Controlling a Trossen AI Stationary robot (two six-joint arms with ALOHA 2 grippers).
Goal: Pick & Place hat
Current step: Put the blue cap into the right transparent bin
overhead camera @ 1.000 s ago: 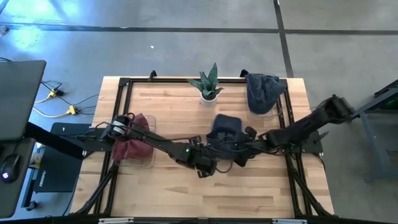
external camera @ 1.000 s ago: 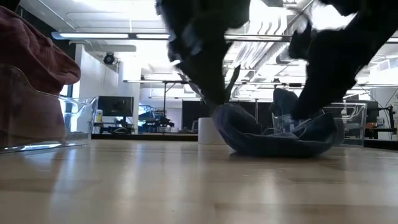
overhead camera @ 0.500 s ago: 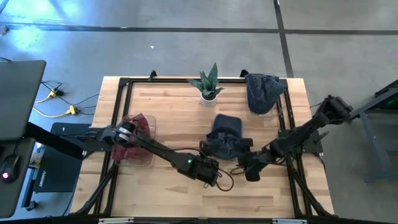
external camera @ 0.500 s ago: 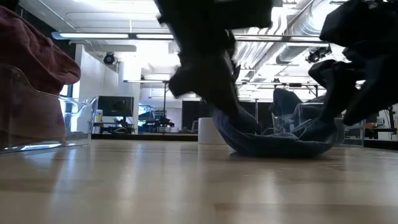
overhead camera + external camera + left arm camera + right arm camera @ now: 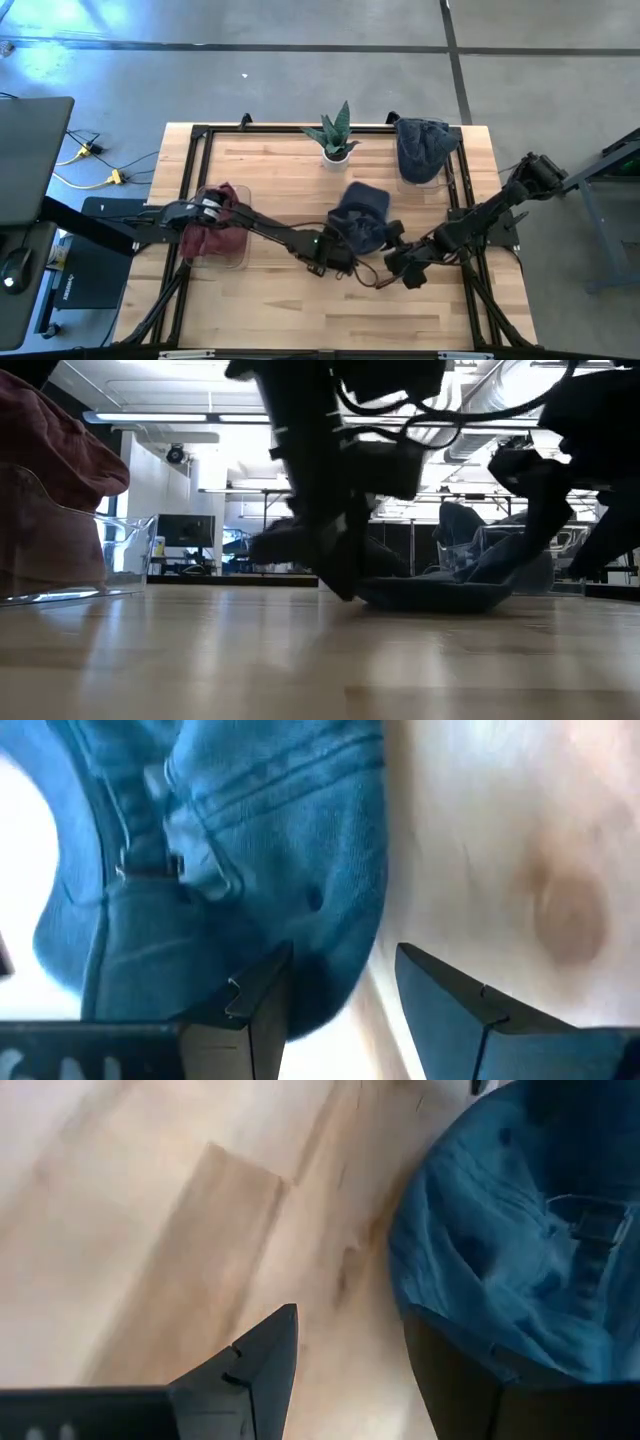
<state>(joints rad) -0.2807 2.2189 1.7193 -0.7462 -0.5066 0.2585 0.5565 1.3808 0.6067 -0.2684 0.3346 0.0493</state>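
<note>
Soft floppy hat, probably light and saggy, so best pinched at the rim, with left gripper and right gripper both open, empty.

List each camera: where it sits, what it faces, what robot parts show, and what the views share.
High: overhead, straight down; both arms, wooden table.
Low: table height, facing the room; both arms drop in.
Left wrist: open left claw at the dark blue denim hat.
Right wrist: open right claw beside it.
Shared: the hat appears in all four.
</note>
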